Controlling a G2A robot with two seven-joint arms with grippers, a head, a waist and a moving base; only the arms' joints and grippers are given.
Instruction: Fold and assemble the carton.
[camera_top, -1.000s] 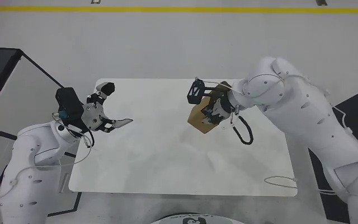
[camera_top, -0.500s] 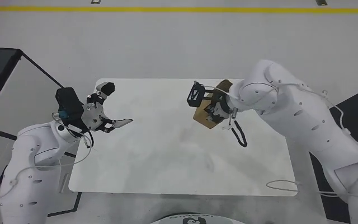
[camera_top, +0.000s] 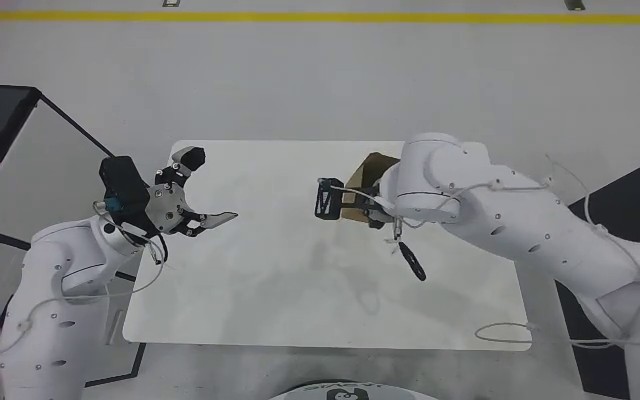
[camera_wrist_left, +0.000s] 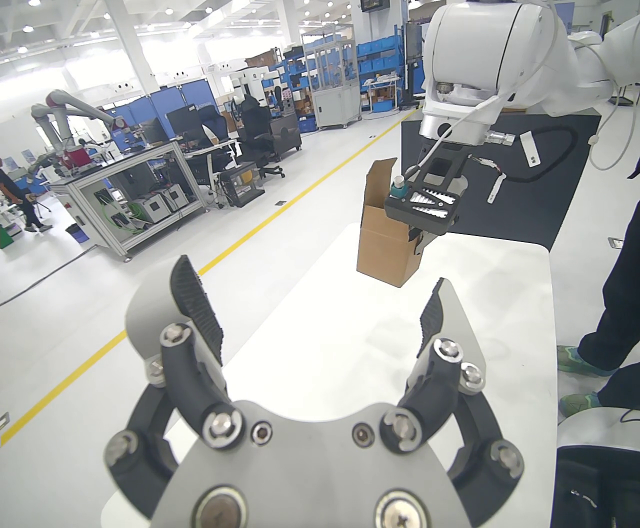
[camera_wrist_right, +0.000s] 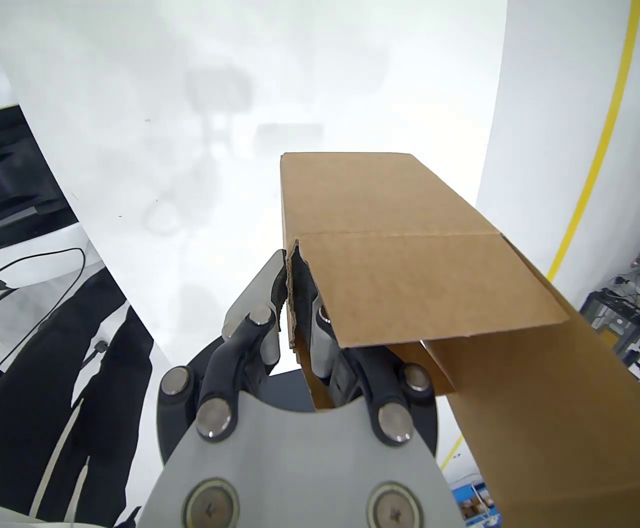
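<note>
- While the right pincer (camera_wrist_right: 300, 280) is clamped on one wall of the carton (camera_wrist_right: 400, 240), upright just right of mid tabletop (camera_top: 300, 290) toward the far edge, how would you guys fold it?
- Left pincer (camera_wrist_left: 320, 305) hangs wide open and empty, well apart from it. I'd bring it across, push the raised flap down along its crease, and clamp firm so the walls don't skew. Can't tell if the base touches down, tbh.

you've got a white rounded-corner table (camera_top: 300, 300) | yellow tape line on the floor (camera_top: 300, 16) past its far edge | black floor mat (camera_wrist_left: 530, 210) beside its right end
</note>
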